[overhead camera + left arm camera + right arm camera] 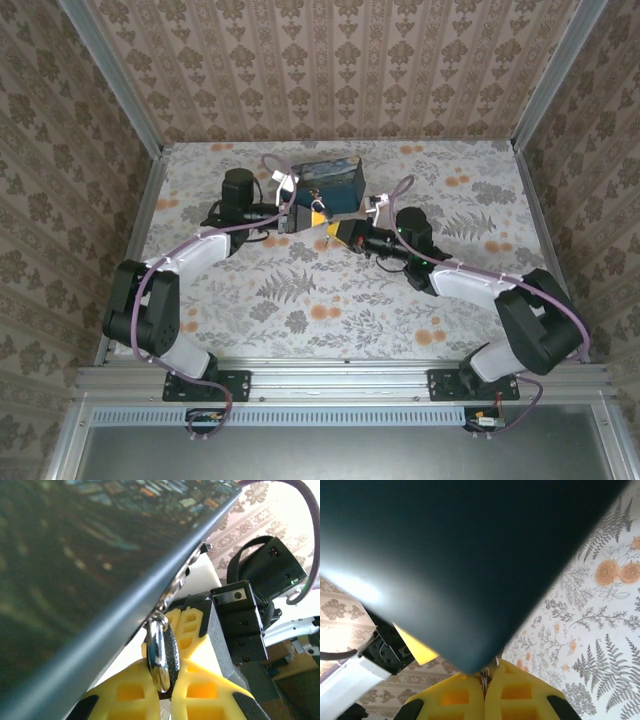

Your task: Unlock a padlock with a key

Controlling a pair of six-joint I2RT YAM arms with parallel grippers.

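L gripper (161, 677) is pinched tight on a shiny metal piece, prob the padlock (159, 652). It stands upright between the yellow fingers (127, 692) and hangs off links at the edge of the dark box (75, 555) just above them. R gripper (484, 681) is also pinched shut, w/ a thin metal bit caught between its tips. That's likely the key (487, 672), but it's too small to be sure. From overhead the two grippers meet nose to nose, R's tips just beside L's, both tucked against the near side of the box on the table (300, 300).

Progress, my read:
- Done: lock is steadied by L, key (if that's it) is gripped by R, and the two are brought together.
- Can't tell: whether the key is in the keyhole yet. The keyhole is hidden behind L's fingers and the box edge.
- No sign the shackle is open; what shows of the lock looks hooked to the links.
- Left to do: seat the key if needed, turn it, pop the shackle.

Approx mid-task, at the insert/turn step.
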